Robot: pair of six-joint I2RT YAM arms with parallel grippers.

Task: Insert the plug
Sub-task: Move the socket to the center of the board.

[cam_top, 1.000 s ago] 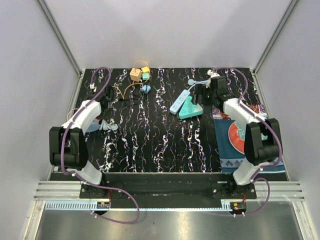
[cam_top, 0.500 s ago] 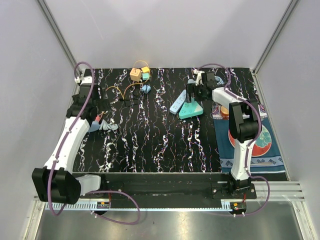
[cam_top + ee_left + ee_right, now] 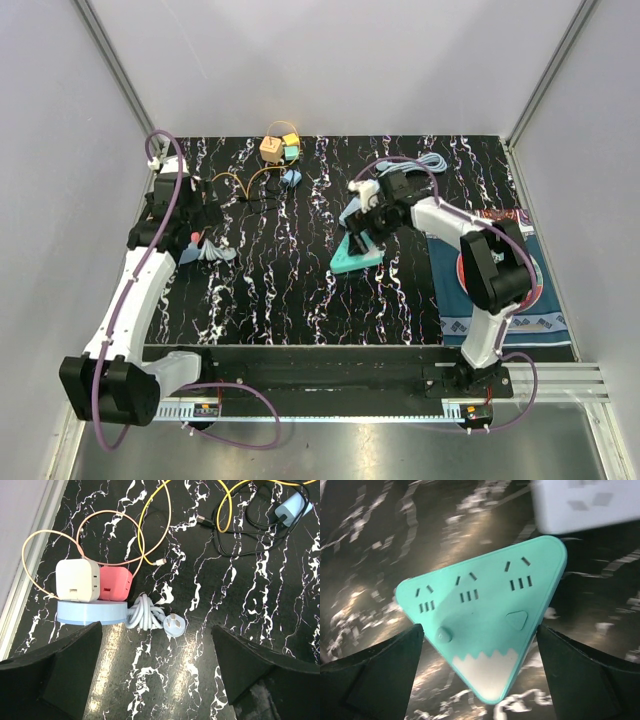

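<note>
A white three-pin plug [image 3: 175,625] lies pins-up on the black marbled table, at the end of a coiled white cord [image 3: 143,612] from a round pale-blue power strip [image 3: 90,612]. A white adapter [image 3: 77,580] and a pink adapter [image 3: 115,584] sit in that strip. My left gripper [image 3: 156,630] hovers open above the plug, touching nothing. My right gripper [image 3: 479,630] has both fingers against the edges of a teal triangular power strip [image 3: 485,605]. That strip [image 3: 355,255] shows three socket sets facing up.
A white power strip [image 3: 585,505] lies just beyond the teal one. Yellow and black cables [image 3: 225,520] and a blue charger [image 3: 292,510] lie further back, with small orange and teal blocks [image 3: 278,147]. A patterned blue mat [image 3: 500,290] covers the right side.
The right gripper swung left and nearer, and the teal strip came with it away from the white strip. The left arm stretched out over the blue strip, its jaws spreading wider.
</note>
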